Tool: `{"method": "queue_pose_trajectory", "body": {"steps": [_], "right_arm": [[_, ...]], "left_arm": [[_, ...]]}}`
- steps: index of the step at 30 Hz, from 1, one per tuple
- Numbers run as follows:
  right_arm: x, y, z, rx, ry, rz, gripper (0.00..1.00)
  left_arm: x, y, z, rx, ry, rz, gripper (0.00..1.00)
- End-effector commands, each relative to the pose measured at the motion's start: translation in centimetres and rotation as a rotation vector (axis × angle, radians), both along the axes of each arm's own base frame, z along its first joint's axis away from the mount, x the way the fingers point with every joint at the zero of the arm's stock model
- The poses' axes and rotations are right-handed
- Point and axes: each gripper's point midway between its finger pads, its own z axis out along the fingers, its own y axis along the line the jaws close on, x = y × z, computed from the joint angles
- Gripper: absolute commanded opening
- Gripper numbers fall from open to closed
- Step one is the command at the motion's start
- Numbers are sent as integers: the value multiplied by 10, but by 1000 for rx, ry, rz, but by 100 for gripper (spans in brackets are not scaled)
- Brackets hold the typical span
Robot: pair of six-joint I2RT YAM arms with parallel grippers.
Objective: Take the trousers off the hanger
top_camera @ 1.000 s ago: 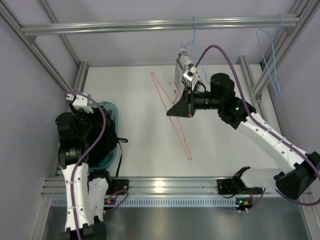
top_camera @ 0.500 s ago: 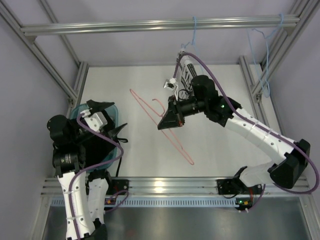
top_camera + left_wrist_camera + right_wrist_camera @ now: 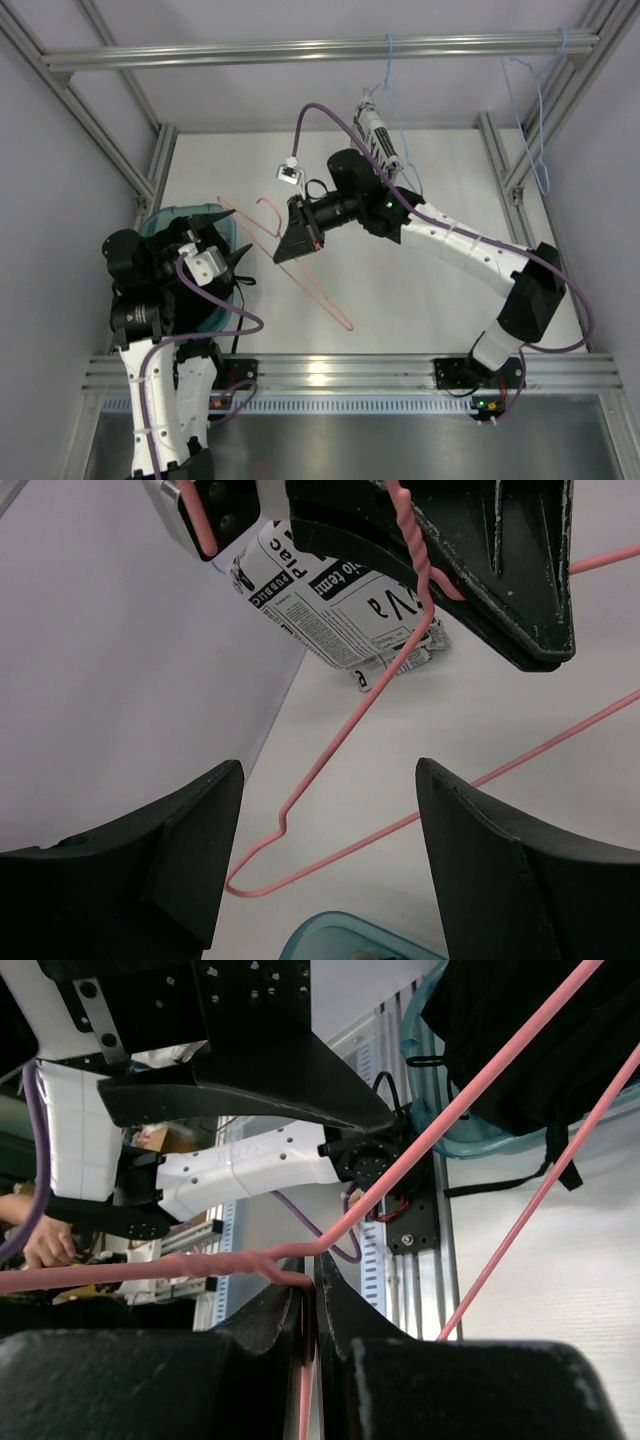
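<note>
Clamping the hanger (image 3: 460,1105) w/ right hand (image 3: 297,232), fingers closed tight on the pink wire just below the twisted neck. Wrist view showing no gap btwn pads, wire pinched thru. Gripping there prob. for control: stiffest part of the frame, so less swinging in the air. Holding it tilted above the worktop (image 3: 430,310), one shoulder reaching toward the left arm, other end trailing toward near edge. Showing bare wire only, nothing draped on it.

Lying off the hanger: the trousers (image 3: 540,1030), bunched in teal bin (image 3: 345,938) at left edge of worktop, thin drawstring loop dangling past the rim. Mostly hiding under left arm in top view.

Hovering left hand (image 3: 330,865) over the bin, fingers spread wide, gripping nothing. Hanger shoulder crossing the gap btwn them, apparently w/o touching. Open pose over bin prob. suiting a grasp of the hanger.

Hanging at back: black-and-white print garment (image 3: 335,605) on light blue hanger (image 3: 392,70); another light blue hanger (image 3: 541,110) on frame at right. Not task items.

Judging removal essentially done; remaining, if anything, setting hanger down. Risking a snag of wire on left fingers or drawstring, given closeness.
</note>
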Motion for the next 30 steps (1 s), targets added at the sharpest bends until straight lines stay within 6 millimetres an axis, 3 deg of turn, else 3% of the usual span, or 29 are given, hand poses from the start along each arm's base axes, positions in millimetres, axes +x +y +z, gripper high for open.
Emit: {"method": "queue_pose_trajectory", "body": {"steps": [1, 7, 12, 16, 17, 19, 20, 21, 25, 30], "right_arm": [[-12, 19, 40, 124, -30, 57, 0], [-32, 33, 34, 110, 9, 104, 0], [-35, 38, 36, 112, 25, 110, 0], [-34, 38, 38, 116, 13, 104, 0], [-34, 38, 38, 113, 13, 101, 0], [-30, 37, 36, 106, 4, 82, 2], [-28, 36, 35, 98, 2, 71, 7], [-24, 36, 35, 97, -18, 44, 22], [11, 17, 37, 68, -56, -93, 65], [39, -32, 55, 56, -180, -231, 99]], "left_arm": [[0, -3, -3, 54, -97, -39, 75], [6, 0, -13, 99, -142, -22, 66], [2, -3, -19, 120, -180, -49, 56], [1, -4, -16, 111, -172, -54, 24], [0, -5, -16, 110, -171, -55, 5], [-2, -6, -14, 97, -157, -63, 0], [-3, -6, -12, 90, -150, -63, 0], [-4, -7, -9, 83, -144, -66, 0], [-2, -5, -8, 74, -125, -39, 0], [0, -3, -11, 82, -128, -29, 0]]}}
